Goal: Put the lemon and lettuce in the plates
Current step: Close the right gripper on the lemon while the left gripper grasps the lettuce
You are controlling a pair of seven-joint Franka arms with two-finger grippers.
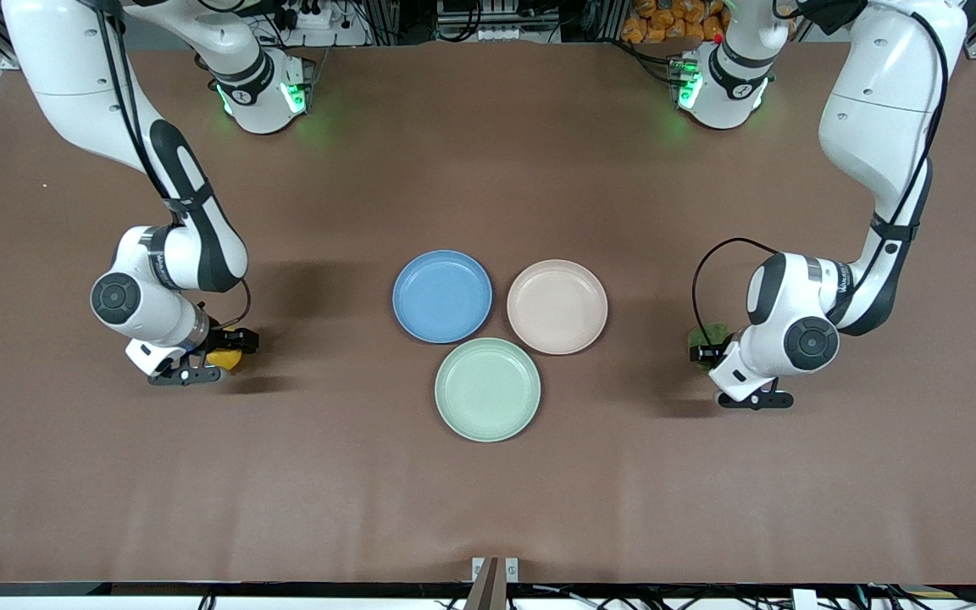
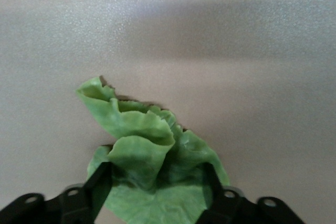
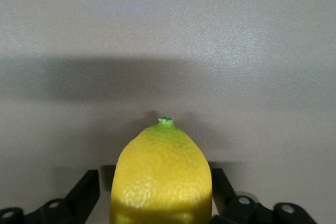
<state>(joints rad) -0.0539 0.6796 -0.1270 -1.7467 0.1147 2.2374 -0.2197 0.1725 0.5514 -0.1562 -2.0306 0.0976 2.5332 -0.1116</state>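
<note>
Both arms at the pick-up step, plates unfilled.
Right gripper (image 3: 157,203) fingers straddle the lemon (image 3: 161,174) at frame's lower left, left gripper (image 2: 155,198) fingers straddle the lettuce (image 2: 152,166) at lower right; whether either pair is clamped I cannot tell. Next: close, lift, carry to the blue plate (image 1: 442,296) and pink plate (image 1: 557,306) mid-desk.

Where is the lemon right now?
The lemon sits on the table toward the right arm's end, between the fingers of the right gripper, well away from the blue plate and not in any plate.
</note>
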